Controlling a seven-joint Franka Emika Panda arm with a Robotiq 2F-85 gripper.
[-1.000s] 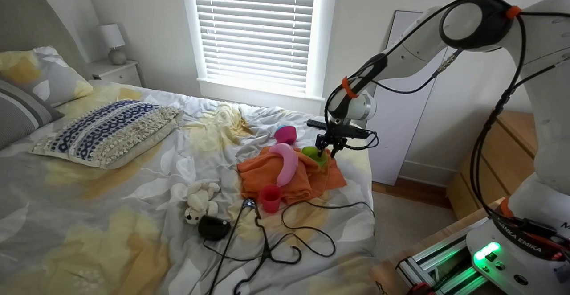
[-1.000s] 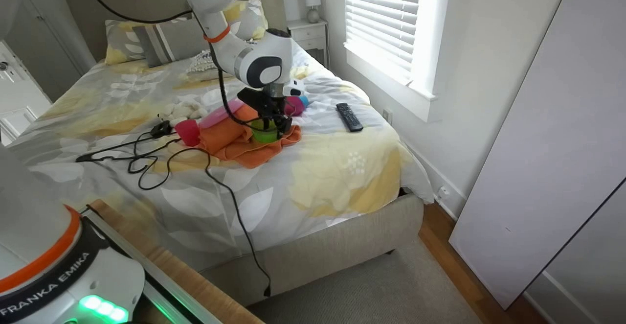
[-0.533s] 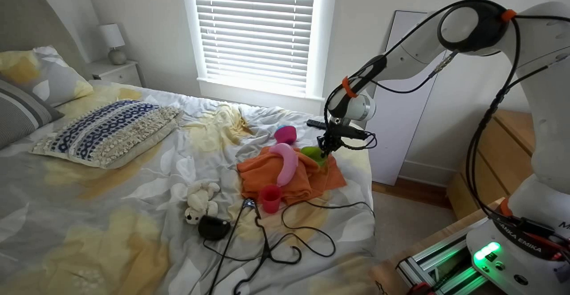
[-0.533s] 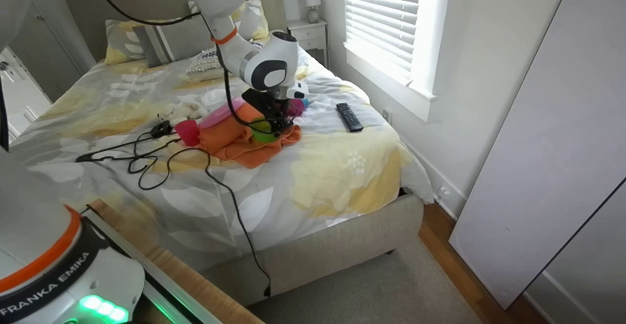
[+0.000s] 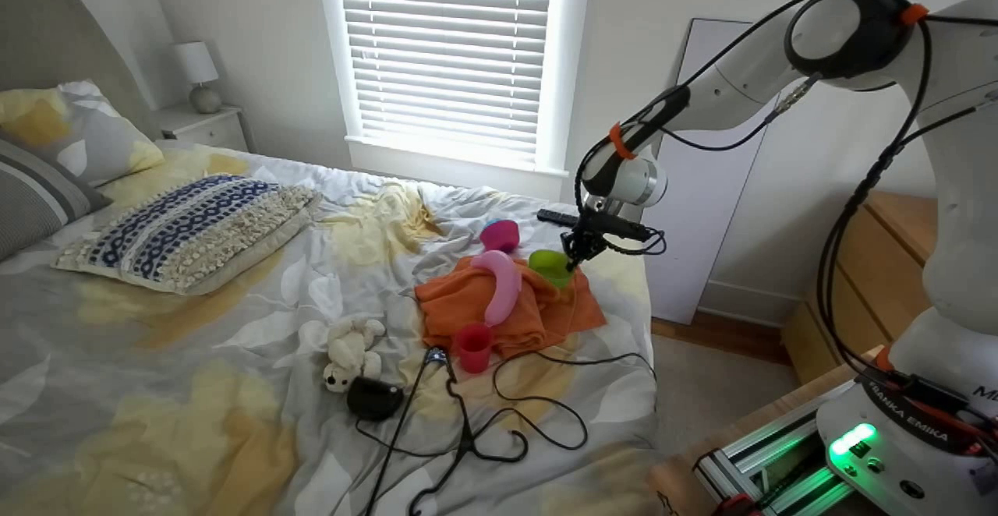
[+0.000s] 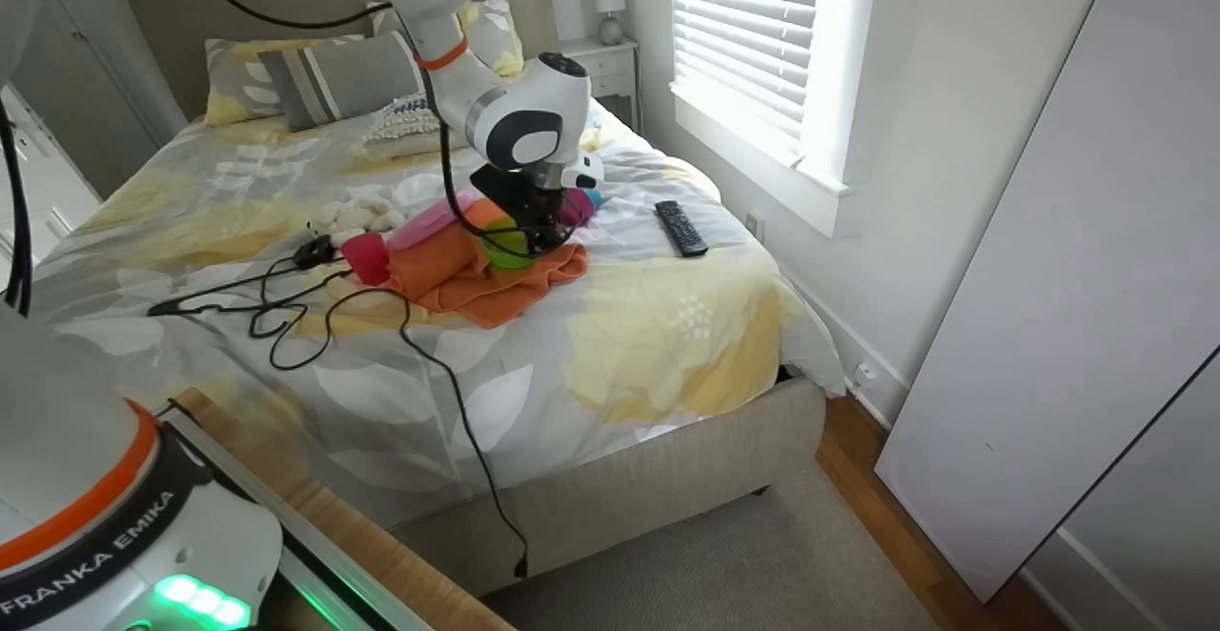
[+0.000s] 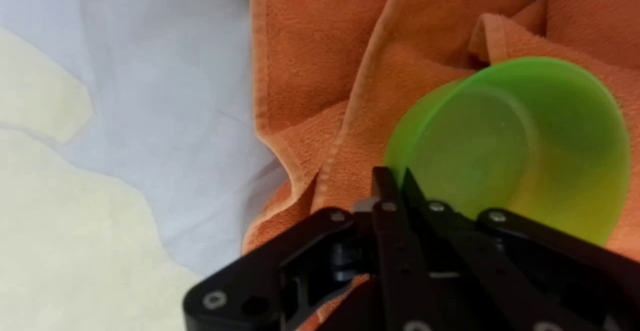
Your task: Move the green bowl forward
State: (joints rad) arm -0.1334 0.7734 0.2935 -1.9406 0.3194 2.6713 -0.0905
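See at far left, in an exterior view, a fringed cushion (image 5: 187, 231) on the bed (image 5: 179, 360). Find next a white bear (image 5: 347, 352) lying just beside a black pouch (image 5: 374, 399), then a hanger (image 5: 466, 434). Come to a red cup (image 5: 473, 348) at the edge of an orange towel (image 5: 452, 298), with a pink toy (image 5: 505, 286) lying across the towel. Right of the toy, find the green bowl (image 5: 547, 269) over the towel; cannot tell base resting from base raised. Beyond the bowl, well apart, see a remote (image 5: 555, 217). In the wrist view, see the gripper (image 7: 394, 173) with 2 fingers (image 7: 383, 188) close together, pinching the bowl's rim. At far right in an exterior view, see the arm (image 5: 733, 95).
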